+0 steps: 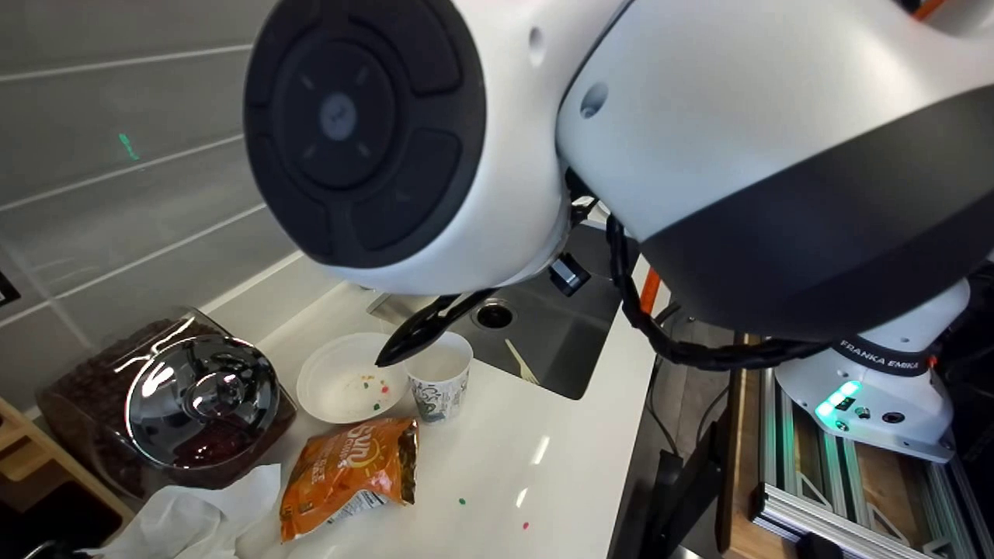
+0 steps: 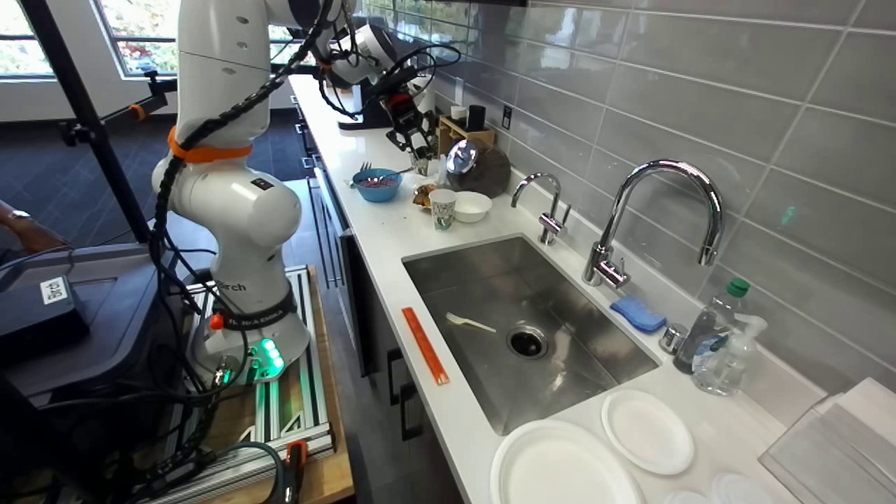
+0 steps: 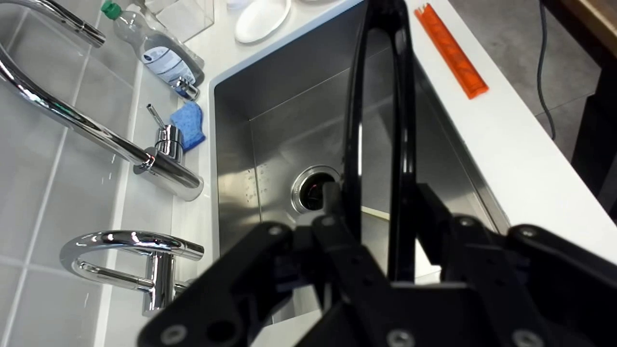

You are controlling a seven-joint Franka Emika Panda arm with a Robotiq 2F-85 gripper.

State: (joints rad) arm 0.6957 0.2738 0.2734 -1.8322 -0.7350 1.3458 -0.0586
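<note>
"Black tongs (image 3: 404, 144) in the tool (image 3: 378, 205)?"
"Yes, parted just their width and pinching both arms."
"Where?"
"Near the paper cup (image 1: 441, 392), above the surface (image 1: 575, 466); how high is hard to judge."

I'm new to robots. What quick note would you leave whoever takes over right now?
End effector: shut on the black tongs.
Nearby: white bowl, paper cup beside it, orange snack bag, all on the counter.
Done: tongs gripped.
Left: tongs not yet put down; small coloured bits lie in the bowl, with a couple more on the counter.
</note>
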